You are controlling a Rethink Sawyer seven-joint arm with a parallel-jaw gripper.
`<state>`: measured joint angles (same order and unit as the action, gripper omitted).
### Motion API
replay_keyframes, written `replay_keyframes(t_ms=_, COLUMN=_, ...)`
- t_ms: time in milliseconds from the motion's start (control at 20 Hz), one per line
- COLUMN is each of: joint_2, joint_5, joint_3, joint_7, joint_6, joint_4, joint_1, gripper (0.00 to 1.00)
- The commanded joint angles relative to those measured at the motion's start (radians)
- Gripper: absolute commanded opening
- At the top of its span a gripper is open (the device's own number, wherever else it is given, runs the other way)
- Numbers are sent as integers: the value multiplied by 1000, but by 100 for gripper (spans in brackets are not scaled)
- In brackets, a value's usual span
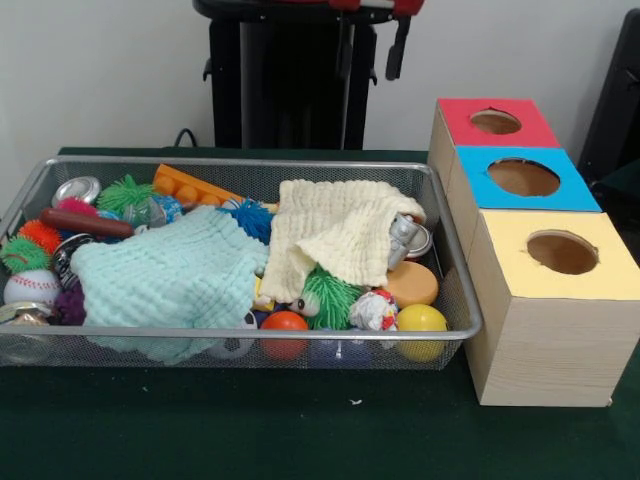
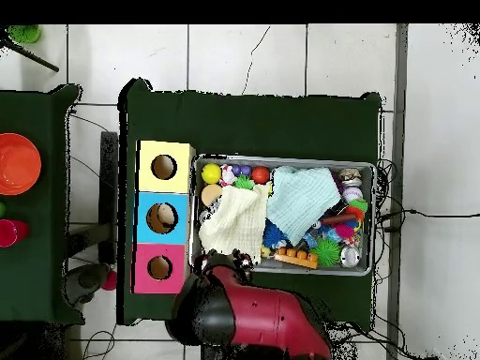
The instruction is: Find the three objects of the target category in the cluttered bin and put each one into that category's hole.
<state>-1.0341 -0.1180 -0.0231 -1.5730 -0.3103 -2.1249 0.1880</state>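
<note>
The cluttered bin (image 1: 452,262) is a silver wire mesh basket on the green table; it also shows in the overhead view (image 2: 281,160). A mint cloth (image 1: 165,280) and a pale yellow cloth (image 1: 335,235) cover much of its contents. Around them lie a yellow ball (image 1: 421,322), an orange ball (image 1: 285,324), a baseball (image 1: 32,287), spiky toys (image 1: 330,296), a crushed can (image 1: 404,236) and an orange block (image 1: 190,187). Beside the bin stand three boxes with holes, topped red (image 1: 455,112), blue (image 1: 475,170) and yellow (image 1: 510,250). My gripper (image 2: 228,265) hangs drawn back at the bin's robot-side edge.
The black pedestal (image 1: 290,80) stands behind the bin. In the overhead view a second green table (image 2: 28,234) at the left carries an orange bowl (image 2: 17,162). Cables (image 2: 389,211) trail on the tiled floor on the bin's other side.
</note>
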Motion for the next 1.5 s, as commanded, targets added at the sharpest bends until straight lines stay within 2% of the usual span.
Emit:
replay_keyframes(t_ms=50, joint_2=155, joint_5=-56, joint_3=-3, joint_7=-131, joint_6=102, joint_4=94, joint_1=15, gripper=100)
replay_keyframes(t_ms=150, joint_2=185, joint_5=-55, joint_3=32, joint_7=-112, joint_6=141, joint_4=93, joint_1=52, gripper=100)
replay_keyframes(t_ms=550, joint_2=289, joint_5=-92, joint_3=55, joint_7=-82, joint_6=246, joint_4=126, joint_1=107, gripper=100)
replay_keyframes(t_ms=1000, joint_2=332, joint_5=-118, joint_3=68, joint_7=-100, joint_6=295, joint_4=144, joint_1=156, gripper=100)
replay_keyframes(t_ms=1100, joint_2=365, joint_5=-110, joint_3=55, joint_7=-126, joint_6=329, joint_4=150, joint_1=152, gripper=100)
replay_keyframes(t_ms=1200, joint_2=385, joint_5=-98, joint_3=45, joint_7=-131, joint_6=320, joint_4=159, joint_1=143, gripper=100)
replay_keyframes(t_ms=1500, joint_2=385, joint_5=-65, joint_3=84, joint_7=-167, joint_6=336, joint_4=122, joint_1=174, gripper=100)
